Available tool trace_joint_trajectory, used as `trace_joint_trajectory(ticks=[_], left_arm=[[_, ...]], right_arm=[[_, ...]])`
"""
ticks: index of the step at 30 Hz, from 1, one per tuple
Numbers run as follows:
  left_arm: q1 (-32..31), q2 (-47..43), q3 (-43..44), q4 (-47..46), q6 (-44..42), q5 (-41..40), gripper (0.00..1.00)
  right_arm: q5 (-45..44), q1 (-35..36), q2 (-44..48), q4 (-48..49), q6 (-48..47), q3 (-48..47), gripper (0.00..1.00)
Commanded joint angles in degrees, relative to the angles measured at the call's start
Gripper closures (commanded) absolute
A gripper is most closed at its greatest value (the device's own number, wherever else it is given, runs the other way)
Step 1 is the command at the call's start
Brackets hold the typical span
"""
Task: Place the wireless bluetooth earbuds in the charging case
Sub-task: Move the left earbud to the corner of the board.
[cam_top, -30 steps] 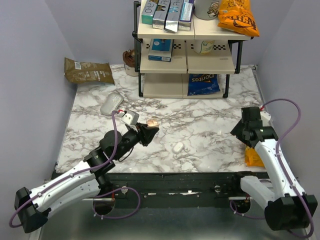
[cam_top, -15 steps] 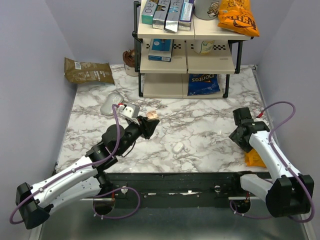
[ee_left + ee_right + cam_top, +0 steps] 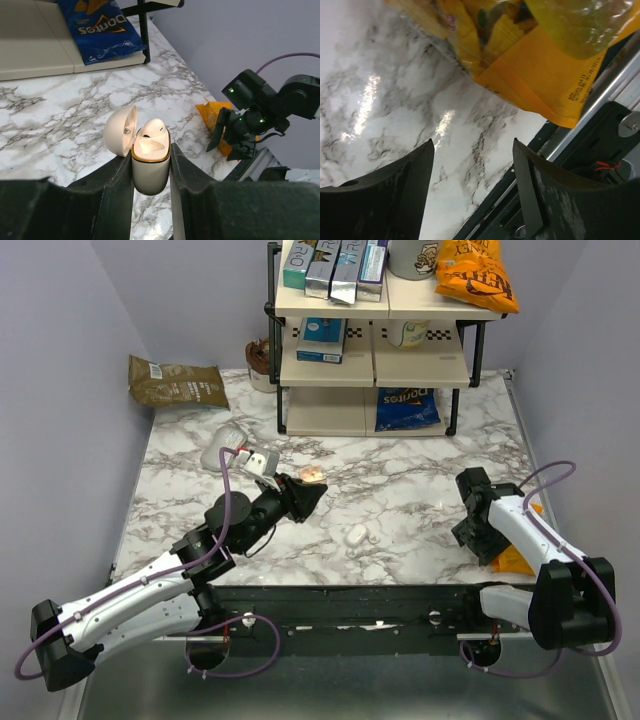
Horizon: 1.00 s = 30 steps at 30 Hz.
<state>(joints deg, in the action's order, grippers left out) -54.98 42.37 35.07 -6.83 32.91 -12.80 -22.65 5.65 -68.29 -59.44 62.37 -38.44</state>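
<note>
While left gripper (image 3: 151, 152) is clamping the open case (image 3: 150, 172) left of centre, one earbud (image 3: 152, 128) is sitting inside | right gripper (image 3: 472, 150) is hanging open, empty, near right | next: likely grasping the orange bag.

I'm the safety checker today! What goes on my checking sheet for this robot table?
Surface: glossy white-and-grey marble tabletop.
Job's things: cream oval charging case, lid open, one white earbud seated inside; small white oval piece loose on the marble, too small to identify.
Clutter: white computer mouse; orange snack bag; brown foil bag; cream shelf rack holding a blue Doritos bag.
End effectors: left end effector shut on the case, holding it upright; right end effector open, holding nothing, near the orange bag.
Cables: purple cables loop along both arms.
Surroundings: plain grey-lilac walls.
</note>
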Motion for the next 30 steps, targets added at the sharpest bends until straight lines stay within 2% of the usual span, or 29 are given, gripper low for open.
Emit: trace_joint_trajectory(ticks=[1,11,13,24,30], left_arm=[[-1.4,-0.6,2.5,1.0,0.2,-0.3,1.0],[-2.4,-0.8,4.0,3.4,-0.4,-0.9,1.0],[-2.8,-0.9,4.2,4.2,0.1,-0.9,1.0],[-4.0,1.3,6.1,4.5,-0.6,-0.6,1.0],[-4.1,3.7,7.2,3.1,-2.8,0.7,1.0]], right_arm=[[-4.9,-0.9,-0.8,-4.5,4.3,-1.3,0.27],[-3.7,-5.6,4.6,-4.5,3.1,-0.1,0.27],[-2.7,-9.2,4.8,-3.7,2.0,0.2,0.27],[1.8,-24.8,1.2,0.8,-4.1,1.1,0.28],[0.9,-26.6,-1.1,1.7,-3.8,1.0,0.29]])
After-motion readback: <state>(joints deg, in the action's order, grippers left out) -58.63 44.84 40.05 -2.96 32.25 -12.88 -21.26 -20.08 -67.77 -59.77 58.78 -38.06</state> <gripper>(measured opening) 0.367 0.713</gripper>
